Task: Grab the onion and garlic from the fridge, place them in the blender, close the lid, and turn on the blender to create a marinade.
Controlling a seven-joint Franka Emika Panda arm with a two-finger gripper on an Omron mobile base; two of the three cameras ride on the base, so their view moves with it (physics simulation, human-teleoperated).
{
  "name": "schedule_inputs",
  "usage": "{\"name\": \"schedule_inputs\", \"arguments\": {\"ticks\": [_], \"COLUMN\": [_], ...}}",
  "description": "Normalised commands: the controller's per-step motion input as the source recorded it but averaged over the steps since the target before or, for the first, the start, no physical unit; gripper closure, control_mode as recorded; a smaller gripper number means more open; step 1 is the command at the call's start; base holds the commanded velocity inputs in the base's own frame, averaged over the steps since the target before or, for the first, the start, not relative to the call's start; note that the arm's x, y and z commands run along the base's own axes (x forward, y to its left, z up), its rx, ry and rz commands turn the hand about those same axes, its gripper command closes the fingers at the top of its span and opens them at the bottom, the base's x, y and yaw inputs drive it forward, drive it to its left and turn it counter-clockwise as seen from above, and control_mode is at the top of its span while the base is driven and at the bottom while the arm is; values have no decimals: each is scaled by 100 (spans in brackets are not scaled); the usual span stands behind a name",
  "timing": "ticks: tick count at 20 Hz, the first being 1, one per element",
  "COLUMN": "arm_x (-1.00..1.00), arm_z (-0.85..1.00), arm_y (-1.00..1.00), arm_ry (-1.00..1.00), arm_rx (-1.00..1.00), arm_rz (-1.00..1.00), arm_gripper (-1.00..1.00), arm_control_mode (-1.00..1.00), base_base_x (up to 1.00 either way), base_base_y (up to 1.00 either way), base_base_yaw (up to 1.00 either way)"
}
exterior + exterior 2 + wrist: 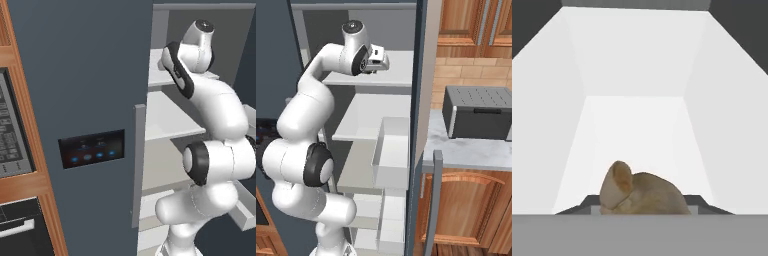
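A tan, lumpy garlic bulb [643,192] sits low in the hand view between the two dark fingertips [587,202], and my gripper [644,206] is shut on it. The pale walls and floor of a fridge shelf [637,125] run away behind it. From the right base view, my gripper [382,61] reaches in over the upper shelf [398,72] of the open fridge [361,30]. The fridge's dark slate front [75,75] carries a black panel with blue lights [91,148] and a grey handle [138,165]. The onion, the blender and the lid are out of view.
The open fridge door [418,125] stands right of the shelves, with a pale bin [391,155] on its inner side. A grey box appliance [478,112] rests on the counter [466,152] at the right. A wood-framed microwave [10,135] and oven [20,230] stand left.
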Motion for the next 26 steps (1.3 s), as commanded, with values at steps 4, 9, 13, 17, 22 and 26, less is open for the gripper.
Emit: {"name": "schedule_inputs", "arguments": {"ticks": [4,9,13,17,22,26], "arm_x": [-100,-100,-100,-100,-100,-87], "arm_z": [2,1,0,0,-9,-46], "arm_y": [17,17,17,25,35,40], "arm_ry": [-4,-7,0,0,3,9], "arm_rx": [0,1,3,4,1,0], "arm_rz": [0,0,0,0,0,1], "arm_gripper": [100,100,100,100,100,100], "arm_control_mode": [-100,-100,-100,-100,-100,-100], "base_base_x": [0,0,0,0,0,0], "base_base_y": [0,0,0,0,0,0], "base_base_yaw": [0,0,0,0,0,0]}}
